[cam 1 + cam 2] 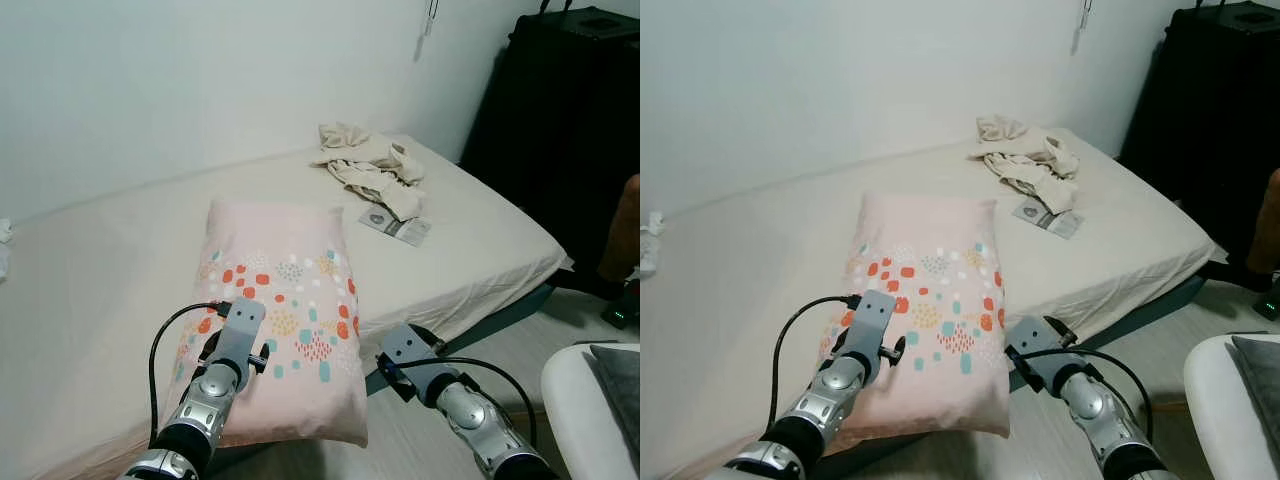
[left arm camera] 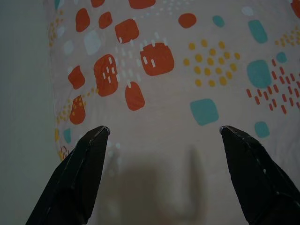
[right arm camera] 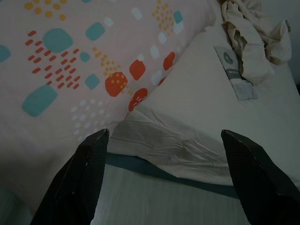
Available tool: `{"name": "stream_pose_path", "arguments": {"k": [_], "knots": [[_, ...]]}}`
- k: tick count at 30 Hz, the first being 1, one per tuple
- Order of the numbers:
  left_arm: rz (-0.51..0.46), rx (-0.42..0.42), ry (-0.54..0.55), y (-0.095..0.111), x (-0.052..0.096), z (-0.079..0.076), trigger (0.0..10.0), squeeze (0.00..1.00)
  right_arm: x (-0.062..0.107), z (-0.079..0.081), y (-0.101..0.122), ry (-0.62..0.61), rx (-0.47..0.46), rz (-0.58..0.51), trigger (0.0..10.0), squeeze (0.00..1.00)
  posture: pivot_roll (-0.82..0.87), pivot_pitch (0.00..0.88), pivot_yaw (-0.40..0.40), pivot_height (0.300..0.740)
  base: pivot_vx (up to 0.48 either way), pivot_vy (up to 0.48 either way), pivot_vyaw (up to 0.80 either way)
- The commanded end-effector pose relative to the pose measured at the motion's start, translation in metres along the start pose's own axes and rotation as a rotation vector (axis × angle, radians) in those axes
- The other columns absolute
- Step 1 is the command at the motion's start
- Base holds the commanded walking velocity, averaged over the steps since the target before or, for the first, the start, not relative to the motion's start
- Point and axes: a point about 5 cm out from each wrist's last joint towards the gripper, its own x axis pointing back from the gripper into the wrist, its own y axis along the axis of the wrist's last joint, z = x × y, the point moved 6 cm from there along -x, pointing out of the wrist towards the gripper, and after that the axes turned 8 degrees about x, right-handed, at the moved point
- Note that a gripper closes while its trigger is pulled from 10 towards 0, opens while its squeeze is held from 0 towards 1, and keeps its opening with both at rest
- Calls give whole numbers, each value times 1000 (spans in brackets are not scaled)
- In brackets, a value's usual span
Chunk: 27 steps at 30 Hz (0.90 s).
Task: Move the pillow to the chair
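Pillow (image 1: 283,305): pale pink, printed with red, teal and yellow patches; lies lengthwise on the bed (image 1: 100,290), its near end overhanging the bed's front edge.

Left gripper (image 2: 161,133): poised directly over the pillow's near half, fingers spread wide with the printed fabric between their tips; grasps nothing.

Right gripper (image 3: 164,133): just beside the pillow's near right corner, over the bed's front edge and the floor; fingers wide apart, holding nothing.

Crumpled cloth (image 1: 370,165): at the far end of the bed, well beyond the pillow.

Leaflet (image 1: 395,225): flat on the bed, between cloth and pillow.
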Motion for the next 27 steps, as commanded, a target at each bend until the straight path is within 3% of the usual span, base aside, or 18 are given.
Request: {"name": "stream_pose_path", "arguments": {"k": [1,27], "knots": [[24,3,4,-9,2,0,10000,0,0,2,-3,1,-14,14,10000,0,-129,49,-7,740,0,0,0],[25,5,4,-9,2,0,10000,0,2,2,-5,0,-21,14,10000,0,-131,50,-8,740,0,0,0]]}}
